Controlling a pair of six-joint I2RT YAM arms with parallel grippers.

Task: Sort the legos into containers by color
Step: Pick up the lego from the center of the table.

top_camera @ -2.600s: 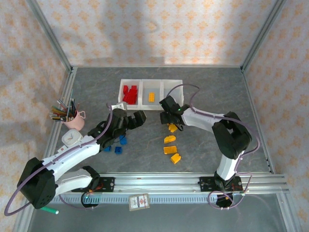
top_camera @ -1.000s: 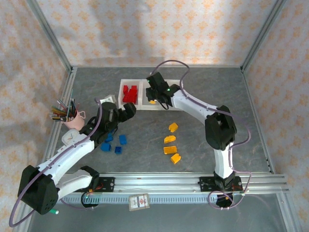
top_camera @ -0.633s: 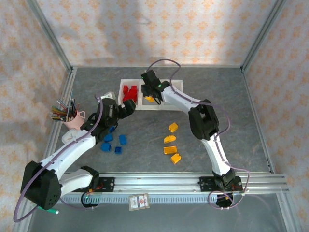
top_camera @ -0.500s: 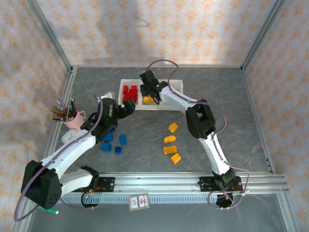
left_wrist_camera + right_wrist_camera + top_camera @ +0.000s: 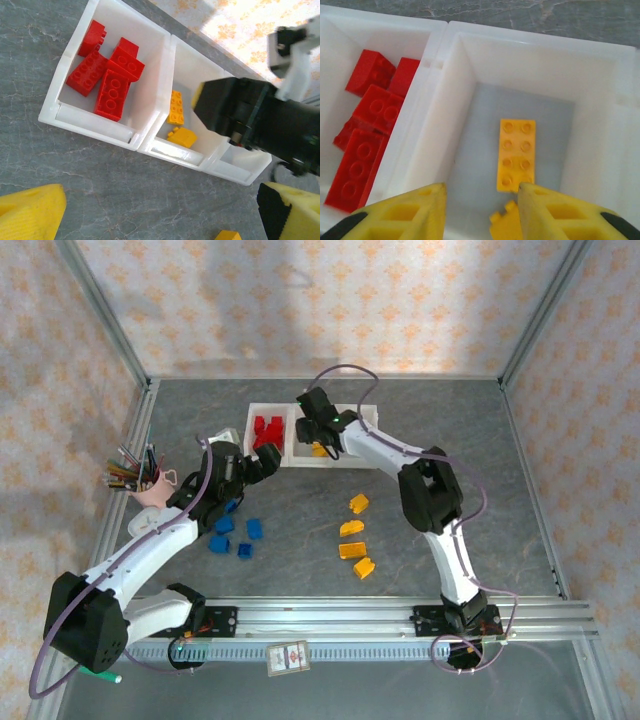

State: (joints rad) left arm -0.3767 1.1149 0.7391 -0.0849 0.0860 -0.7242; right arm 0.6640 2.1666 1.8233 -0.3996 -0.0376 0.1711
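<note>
The containers [image 5: 300,462] are three white bins joined in a row at the back centre. The left bin holds several red legos [image 5: 266,431] [image 5: 107,70] [image 5: 365,135]. My right gripper [image 5: 318,435] [image 5: 482,192] hangs open over the middle bin. Below it, a flat yellow brick [image 5: 516,152] and a yellow wedge [image 5: 182,136] lie on that bin's floor. Several yellow legos [image 5: 353,530] and several blue legos [image 5: 232,533] lie on the table. My left gripper [image 5: 262,465] [image 5: 160,210] stands wide open and empty above the table in front of the bins.
A pink cup of pens [image 5: 152,488] stands at the left. The right bin [image 5: 235,157] looks empty. A green marker [image 5: 103,676] and a small card [image 5: 287,658] lie by the near rail. Metal frame posts bound the table.
My right gripper rose from the yellow legos to the middle bin, then opened, and a yellow wedge now lies there. My left arm drew back and left.
</note>
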